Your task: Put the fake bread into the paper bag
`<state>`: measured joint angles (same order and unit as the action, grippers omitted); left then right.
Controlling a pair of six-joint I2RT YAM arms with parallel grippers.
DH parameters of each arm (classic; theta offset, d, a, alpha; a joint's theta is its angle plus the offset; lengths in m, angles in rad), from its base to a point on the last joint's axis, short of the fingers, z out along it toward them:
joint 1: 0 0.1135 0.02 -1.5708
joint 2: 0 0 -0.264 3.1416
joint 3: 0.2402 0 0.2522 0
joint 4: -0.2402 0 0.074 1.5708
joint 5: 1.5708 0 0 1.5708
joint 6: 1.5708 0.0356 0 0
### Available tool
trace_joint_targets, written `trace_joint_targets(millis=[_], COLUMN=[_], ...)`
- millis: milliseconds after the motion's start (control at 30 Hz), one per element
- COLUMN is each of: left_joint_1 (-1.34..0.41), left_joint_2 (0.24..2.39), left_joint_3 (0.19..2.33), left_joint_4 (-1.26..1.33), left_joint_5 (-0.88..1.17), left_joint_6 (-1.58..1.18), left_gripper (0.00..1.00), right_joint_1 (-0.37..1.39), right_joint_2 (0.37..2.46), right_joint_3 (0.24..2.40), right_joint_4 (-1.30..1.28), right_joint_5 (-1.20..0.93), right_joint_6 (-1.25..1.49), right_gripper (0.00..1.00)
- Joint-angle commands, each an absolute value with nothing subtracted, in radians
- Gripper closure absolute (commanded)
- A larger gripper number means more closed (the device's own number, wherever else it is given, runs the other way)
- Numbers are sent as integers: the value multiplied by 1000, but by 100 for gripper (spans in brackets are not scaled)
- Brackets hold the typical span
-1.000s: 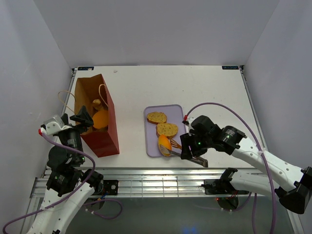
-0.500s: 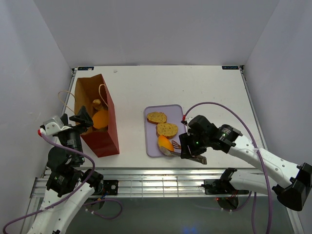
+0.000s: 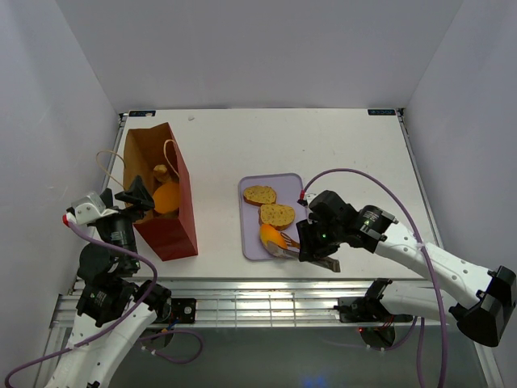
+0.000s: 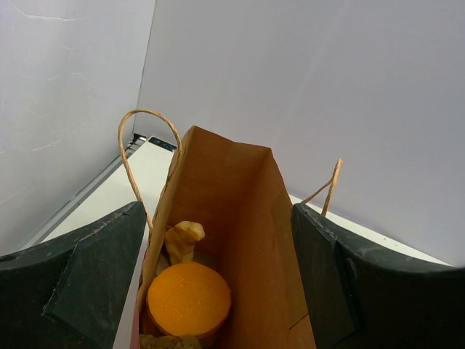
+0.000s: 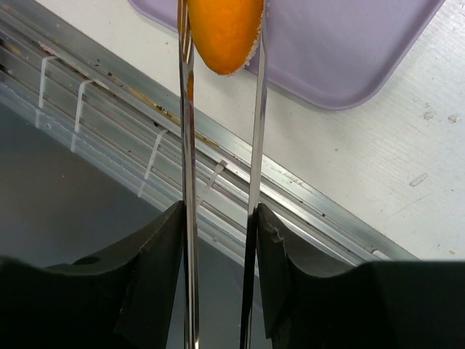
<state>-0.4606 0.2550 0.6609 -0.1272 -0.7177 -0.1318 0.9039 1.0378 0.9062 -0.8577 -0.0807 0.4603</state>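
While the paper bag (image 3: 166,220) stands open on the left of the desk (image 3: 347,145), the left fingers (image 4: 87,276) sit spread wide, one on either side of its near end, released; contact with the paper cannot be told. Inside the bag: orange bun (image 4: 189,298) at the bottom, pale crescent roll (image 4: 182,238) just behind it. Centre of desk: lavender tray (image 3: 292,184) carrying a far slice (image 3: 260,195) and a near slice (image 3: 277,214), both brown-crusted. At the tray's near edge an orange bread piece (image 5: 221,29) is pinched between the tips of metal tongs (image 5: 256,145). Right fingers (image 5: 156,254) clenched on the tongs' two arms, above the near rail. Whether the piece is clear of the tray cannot be told
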Motion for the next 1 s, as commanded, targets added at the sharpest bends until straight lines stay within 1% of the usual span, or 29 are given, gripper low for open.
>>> trace_joint_targets(millis=[0,67,233,400,633,833,967], left_joint_1=[-466,-466,-466,-466,-466,-466,-466], left_joint_2=[249,247,244,242,244,242,245], left_joint_3=[658,658,658,657,657,657,657], left_joint_4=[-133,-133,-133,-133,-133,-133,-133], left_joint_5=[-703,-703,-707,-710,-712,-713,-715], left_joint_6=[-133,-133,-132,-132,-132,-133,-130], left_gripper=[9,9,9,9,9,9,9], right_joint_1=[908,908,910,910,908,908,910], right_joint_2=[1042,1042,1037,1029,1003,1026,1107], right_joint_3=[934,942,1008,1068,1091,1285,1455], right_joint_4=[-827,-828,-857,-874,-871,-877,-858], right_joint_5=[-78,-83,-71,-44,-48,-8,-5], right_joint_6=[457,457,453,445,459,428,370], right_gripper=[63,67,70,78,78,79,76])
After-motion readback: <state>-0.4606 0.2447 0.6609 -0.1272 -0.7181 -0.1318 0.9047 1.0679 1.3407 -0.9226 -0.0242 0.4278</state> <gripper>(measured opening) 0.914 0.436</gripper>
